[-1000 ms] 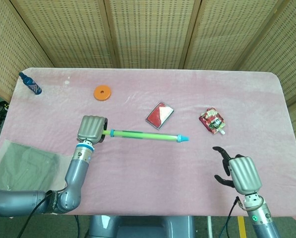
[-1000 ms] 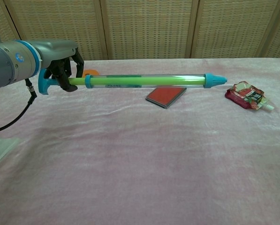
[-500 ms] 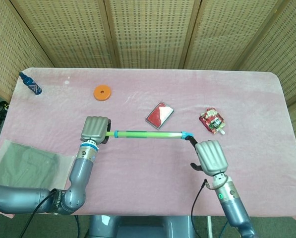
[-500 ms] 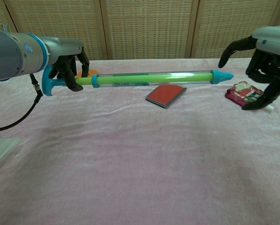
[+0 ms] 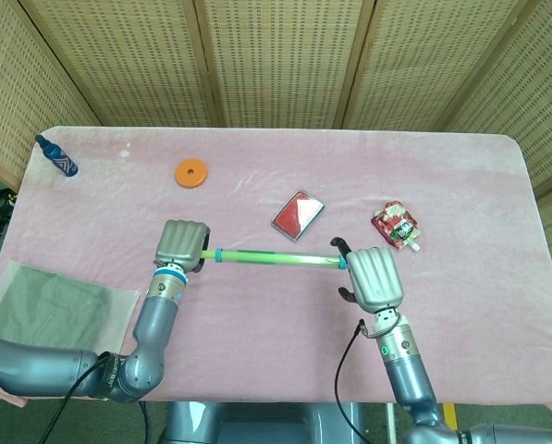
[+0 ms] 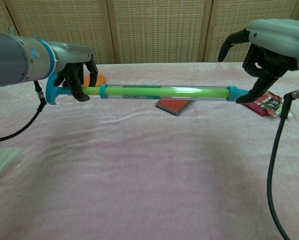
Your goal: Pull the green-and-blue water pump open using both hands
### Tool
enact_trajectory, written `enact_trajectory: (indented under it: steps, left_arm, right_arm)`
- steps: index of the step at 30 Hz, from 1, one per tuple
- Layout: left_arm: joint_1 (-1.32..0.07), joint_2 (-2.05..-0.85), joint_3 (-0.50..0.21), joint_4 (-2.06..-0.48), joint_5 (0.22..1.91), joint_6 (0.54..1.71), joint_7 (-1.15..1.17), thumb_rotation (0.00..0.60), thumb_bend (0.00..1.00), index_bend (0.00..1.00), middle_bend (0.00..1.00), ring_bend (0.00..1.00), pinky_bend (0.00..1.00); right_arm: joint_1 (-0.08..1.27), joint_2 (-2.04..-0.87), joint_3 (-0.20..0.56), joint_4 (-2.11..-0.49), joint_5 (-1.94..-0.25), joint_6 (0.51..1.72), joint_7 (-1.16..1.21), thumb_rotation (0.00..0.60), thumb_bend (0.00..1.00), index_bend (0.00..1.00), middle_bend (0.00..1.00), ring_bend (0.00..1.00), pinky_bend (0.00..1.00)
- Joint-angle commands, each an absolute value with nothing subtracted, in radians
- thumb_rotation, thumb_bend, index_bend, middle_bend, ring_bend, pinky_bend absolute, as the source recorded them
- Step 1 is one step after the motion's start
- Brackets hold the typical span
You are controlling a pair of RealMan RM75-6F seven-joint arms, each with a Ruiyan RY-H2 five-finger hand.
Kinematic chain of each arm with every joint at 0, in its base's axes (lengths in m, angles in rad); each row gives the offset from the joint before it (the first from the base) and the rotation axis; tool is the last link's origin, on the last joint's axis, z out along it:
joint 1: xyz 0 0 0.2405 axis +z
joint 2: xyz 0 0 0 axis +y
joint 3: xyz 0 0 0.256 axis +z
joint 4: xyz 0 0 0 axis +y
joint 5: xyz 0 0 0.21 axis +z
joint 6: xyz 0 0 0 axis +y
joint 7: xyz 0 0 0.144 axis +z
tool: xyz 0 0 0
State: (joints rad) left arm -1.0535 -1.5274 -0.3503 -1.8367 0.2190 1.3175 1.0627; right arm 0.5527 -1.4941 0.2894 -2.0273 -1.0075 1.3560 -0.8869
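Observation:
The green-and-blue water pump [image 5: 276,257] [image 6: 164,92] hangs level above the pink table, its clear tube showing the green rod inside. My left hand [image 5: 181,243] [image 6: 73,74] grips the blue T-handle at the pump's left end. My right hand [image 5: 374,277] [image 6: 269,46] hovers over the blue nozzle end with its fingers spread. One fingertip [image 6: 253,94] reaches down beside the nozzle tip. Nothing is clasped in that hand. In the head view the nozzle is hidden under the right hand.
A red-and-white flat packet [image 5: 298,215] [image 6: 177,106] lies just behind the pump. A red snack pouch [image 5: 397,226] [image 6: 263,104] sits at the right. An orange disc [image 5: 191,173], a blue bottle [image 5: 56,157] and a grey-green bag [image 5: 49,305] lie to the left.
My right hand has come in from the near right edge to the pump's nozzle end. The left hand has kept hold of the handle, and the pump has shifted slightly.

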Motion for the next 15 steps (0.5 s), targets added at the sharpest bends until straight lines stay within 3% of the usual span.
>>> enact_trajectory:
  steps: [1,15]
  left_arm:
    - [-1.060,-1.527,-0.348,-1.847,0.212,1.324,1.066,0.600,0.57,0.72,0.85,0.73,0.69]
    - [-1.083,-1.508,-0.355,-1.937,0.191,1.375,1.065,0.600,0.57,0.72,0.85,0.73,0.69]
  right_arm:
    - [0.559,-1.499,0.292,-2.020,-0.999,1.362,-0.887,0.600,0.31,0.37,0.97,0.93,0.72]
    - [0.579,-1.522,0.281,-2.002,-0.918,1.379,-0.878,0.600,0.42,0.46,0.98,0.94,0.72]
